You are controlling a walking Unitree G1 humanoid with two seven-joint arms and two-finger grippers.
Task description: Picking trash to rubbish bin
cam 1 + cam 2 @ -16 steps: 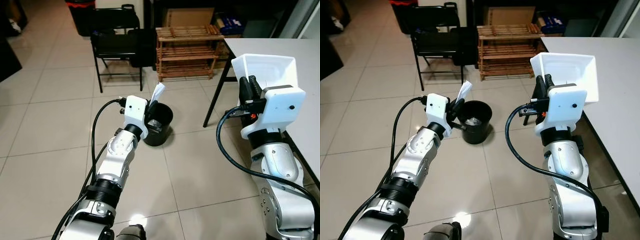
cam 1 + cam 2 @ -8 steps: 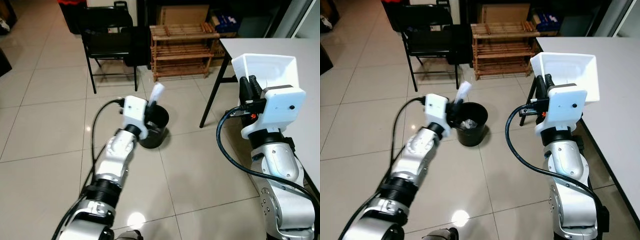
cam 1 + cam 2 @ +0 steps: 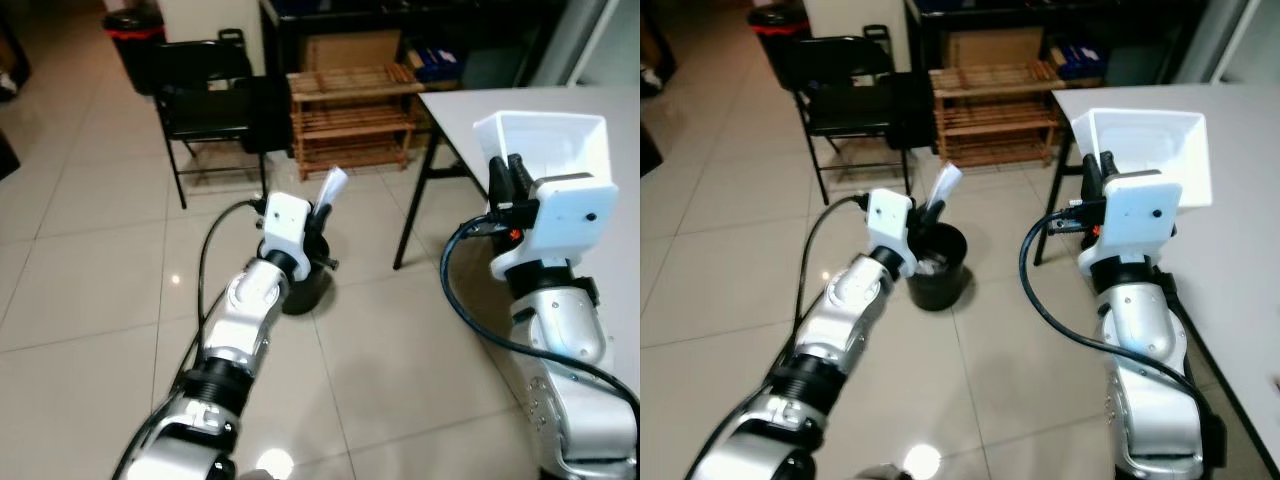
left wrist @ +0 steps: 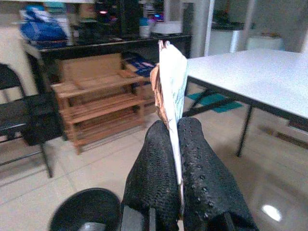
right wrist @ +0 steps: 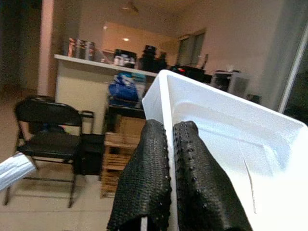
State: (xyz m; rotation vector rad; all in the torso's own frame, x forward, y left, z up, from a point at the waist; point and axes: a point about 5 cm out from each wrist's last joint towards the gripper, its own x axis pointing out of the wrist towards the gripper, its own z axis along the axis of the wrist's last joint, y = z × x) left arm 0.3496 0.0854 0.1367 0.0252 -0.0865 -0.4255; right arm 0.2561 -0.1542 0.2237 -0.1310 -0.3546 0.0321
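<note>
My left gripper [image 3: 318,214] is shut on a flat piece of white paper trash [image 3: 331,186], which sticks up from between its fingers [image 4: 192,144]. It hangs high up, still short of a small black rubbish bin [image 3: 938,272] on the tiled floor. Crumpled light trash lies inside the bin. My right gripper [image 3: 506,178] is raised at the right, shut on the rim of a white foam tray [image 3: 545,145]. In the right wrist view the tray [image 5: 226,130] stands above the fingers [image 5: 154,159].
A black folding chair [image 3: 205,95] and a low wooden rack [image 3: 350,105] stand behind the bin. A white table [image 3: 1240,110] with a black leg [image 3: 410,215] runs along the right. A dark bin with a red lid [image 3: 133,30] is far back.
The camera has shifted and tilted. My left gripper, still holding the paper, has moved nearer the bin but is not yet over its opening. The right arm keeps its pose.
</note>
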